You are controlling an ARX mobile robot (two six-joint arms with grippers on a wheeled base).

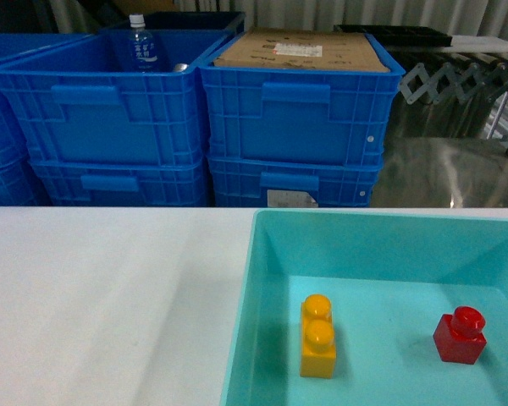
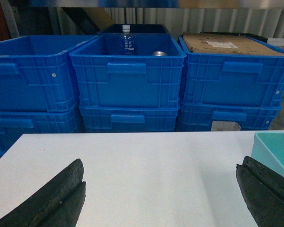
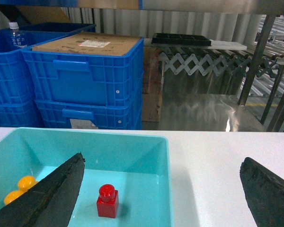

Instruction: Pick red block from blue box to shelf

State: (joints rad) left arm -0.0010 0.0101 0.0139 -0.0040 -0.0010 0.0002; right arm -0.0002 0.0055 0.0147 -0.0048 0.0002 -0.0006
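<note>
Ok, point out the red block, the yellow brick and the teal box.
red block (image 1: pixel 459 337), head view, front face under the stud.
yellow brick (image 1: pixel 317 347), head view, top near the front stud.
teal box (image 1: pixel 242 321), head view, left wall.

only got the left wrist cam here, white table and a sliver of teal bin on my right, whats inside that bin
Observer: Two bricks sit in the teal box: the red block and a taller yellow brick.
Operator: which one's nearer my side
Observer: The yellow brick, toward the box's left wall; the red block stands apart to its right, upright, stud on top.
Operator: is the right claw on it
Observer: No. The right claw is open, and in its wrist view the red block sits untouched between the fingers, closer to the left one.
Operator: my claw?
Observer: The left claw is open over bare white table.
</note>
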